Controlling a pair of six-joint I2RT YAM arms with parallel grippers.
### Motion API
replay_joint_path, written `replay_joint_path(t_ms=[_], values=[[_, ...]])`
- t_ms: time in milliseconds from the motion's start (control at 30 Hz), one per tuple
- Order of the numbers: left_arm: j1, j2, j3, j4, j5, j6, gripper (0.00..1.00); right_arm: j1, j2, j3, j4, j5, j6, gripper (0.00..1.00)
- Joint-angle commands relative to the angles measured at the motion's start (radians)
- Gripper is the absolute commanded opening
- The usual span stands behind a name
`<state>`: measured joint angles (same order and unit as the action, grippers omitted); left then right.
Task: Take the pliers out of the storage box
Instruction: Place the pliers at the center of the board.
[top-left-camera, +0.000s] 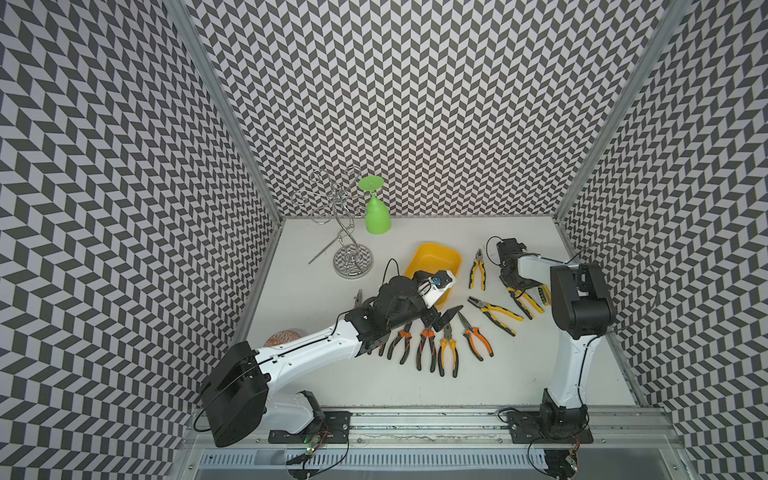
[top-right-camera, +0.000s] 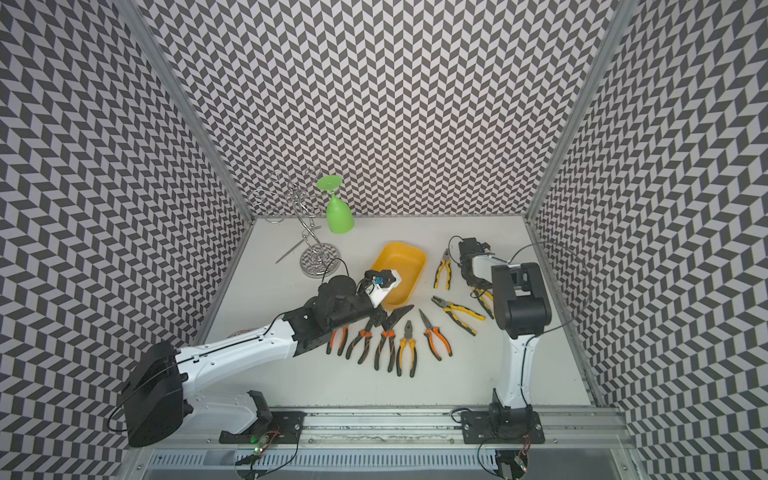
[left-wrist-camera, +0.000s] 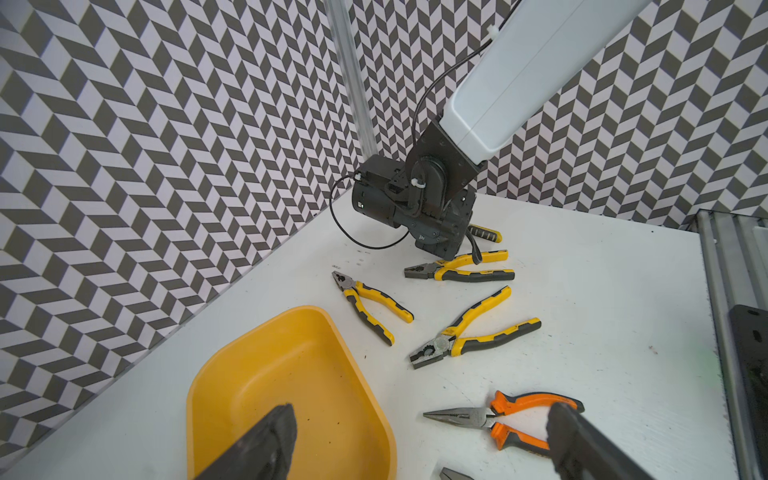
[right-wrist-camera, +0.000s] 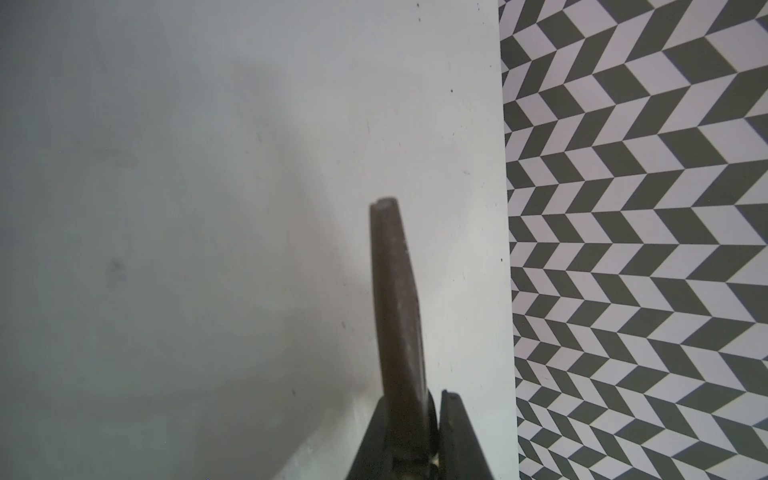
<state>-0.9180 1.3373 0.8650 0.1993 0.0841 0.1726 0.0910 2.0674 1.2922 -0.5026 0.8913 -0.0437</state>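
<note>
The left arm (top-left-camera: 307, 353) stretches low and long from its base at the near rail, its white forearm running slantwise across the bench (top-left-camera: 540, 374) with the wrist passing over the row of orange-handled pliers (top-left-camera: 426, 347). The left gripper (left-wrist-camera: 422, 411) ends at the near end of the storage box (top-left-camera: 430, 253). Its fingers (left-wrist-camera: 270, 436) are spread wide and hold nothing. One hangs over the yellow tub's floor, and the other is out over a needle-nosed pair (left-wrist-camera: 498, 415) lying just beside the box. The right arm (top-left-camera: 571, 365) stands almost upright from the rail to its black elbow, then folds forward and down, so the right gripper (right-wrist-camera: 413, 397) points at the bench near the right wall. Its fingers are pinched tight on the gripped pliers (right-wrist-camera: 395, 291), whose dark tapered nose sticks out between them close above the bench. In both top views yellow handles trail out from under that hand. Two more yellow-handled pliers (top-left-camera: 494, 316) lie on the bench between the box and the right arm. In the far left corner a green glass (top-left-camera: 377, 214) hangs upside down on a wire stand (top-left-camera: 353, 259).
</note>
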Motion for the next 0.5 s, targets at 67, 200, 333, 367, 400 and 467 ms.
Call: replay_joint_path(t_ms=[67,200,333,367,400,467], values=[[-0.007,-0.025,-0.013,-0.004,-0.024,0.022,0.98,0.014,0.011,0.002,0.016,-0.058,0.024,0.24],[-0.008,-0.020,-0.012,-0.002,-0.032,0.026,0.98,0.023,-0.033,0.009,-0.014,-0.106,0.056,0.47],[-0.009,-0.013,-0.010,-0.009,-0.033,0.028,0.98,0.035,-0.084,0.001,-0.017,-0.157,0.082,0.47],[-0.009,-0.013,-0.011,-0.008,-0.039,0.028,0.98,0.036,-0.094,0.002,-0.020,-0.173,0.088,0.47],[-0.009,-0.016,-0.013,-0.008,-0.049,0.028,0.98,0.038,-0.108,0.005,-0.024,-0.198,0.094,0.47],[-0.010,-0.021,-0.017,-0.009,-0.060,0.030,0.98,0.039,-0.140,0.007,-0.023,-0.252,0.100,0.49]])
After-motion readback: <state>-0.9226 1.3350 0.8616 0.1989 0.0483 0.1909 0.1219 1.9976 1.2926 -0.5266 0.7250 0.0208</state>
